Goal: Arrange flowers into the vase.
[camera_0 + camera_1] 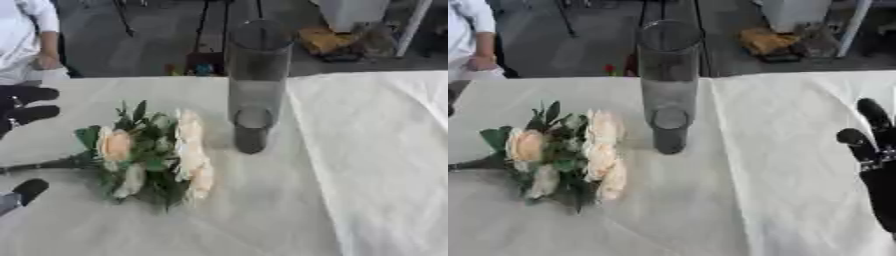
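The flowers (153,155) lie on their side on the white cloth (367,165) in the left half of the frame, a bunch of pale cream and peach blooms among dark green leaves. Their heads point toward the middle of the picture and their stems (44,164) run off toward the left edge. Where the stems end cannot be made out, since they fade into the frame's border. The single blooms blur together, so their number is hard to tell.

The vase (255,85) stands upright just right of the bunch, near the centre and toward the upper part of the frame. It is a tall, clear, grey-tinted cylinder, apart from the flowers. Its rim rises above the far table edge against the dark floor behind.

The left hand (26,107) shows only at the left edge of the left eye view: dark fingertips in the upper left and one more (29,190) lower down, with the stems passing between them. The palm is cut off, but the hand is open and does not hold the stems.

The right hand (877,165) shows at the right edge of the right eye view, raised above the cloth, fingers straight and pointing up, holding nothing, well apart from the vase.
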Robot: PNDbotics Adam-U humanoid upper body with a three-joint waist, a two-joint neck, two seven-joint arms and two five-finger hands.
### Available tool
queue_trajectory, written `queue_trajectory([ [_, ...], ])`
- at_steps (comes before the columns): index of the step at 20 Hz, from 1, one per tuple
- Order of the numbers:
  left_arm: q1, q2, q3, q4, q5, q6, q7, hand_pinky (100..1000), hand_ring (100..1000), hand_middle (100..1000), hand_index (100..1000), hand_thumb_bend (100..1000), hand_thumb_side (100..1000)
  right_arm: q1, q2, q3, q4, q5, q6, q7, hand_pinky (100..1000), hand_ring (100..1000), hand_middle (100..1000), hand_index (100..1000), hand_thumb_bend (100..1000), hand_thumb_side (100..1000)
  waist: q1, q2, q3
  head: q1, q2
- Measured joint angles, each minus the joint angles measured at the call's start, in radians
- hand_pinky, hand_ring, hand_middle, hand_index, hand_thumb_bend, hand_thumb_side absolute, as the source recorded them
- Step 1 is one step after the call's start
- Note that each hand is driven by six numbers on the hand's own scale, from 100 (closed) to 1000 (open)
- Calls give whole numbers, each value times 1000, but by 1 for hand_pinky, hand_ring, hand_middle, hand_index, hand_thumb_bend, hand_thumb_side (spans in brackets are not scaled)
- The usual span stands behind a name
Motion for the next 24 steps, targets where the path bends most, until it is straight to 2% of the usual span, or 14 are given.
queue_trajectory([
  [14,-58,18,-49,0,62,163,-161,846,936,955,1000,288,718,0,0,6,0,2,3,2,770,903,626,896,100,929,4,-1,-12,11,0],
  [19,-86,18,-83,0,81,238,-224,849,948,976,1000,323,715,0,0,9,0,1,4,2,771,903,625,896,100,928,7,-1,-18,17,0],
  [24,-102,31,-114,0,83,277,-295,849,954,992,1000,373,704,0,0,12,0,1,5,4,771,903,625,896,100,929,8,-1,-24,23,0],
])
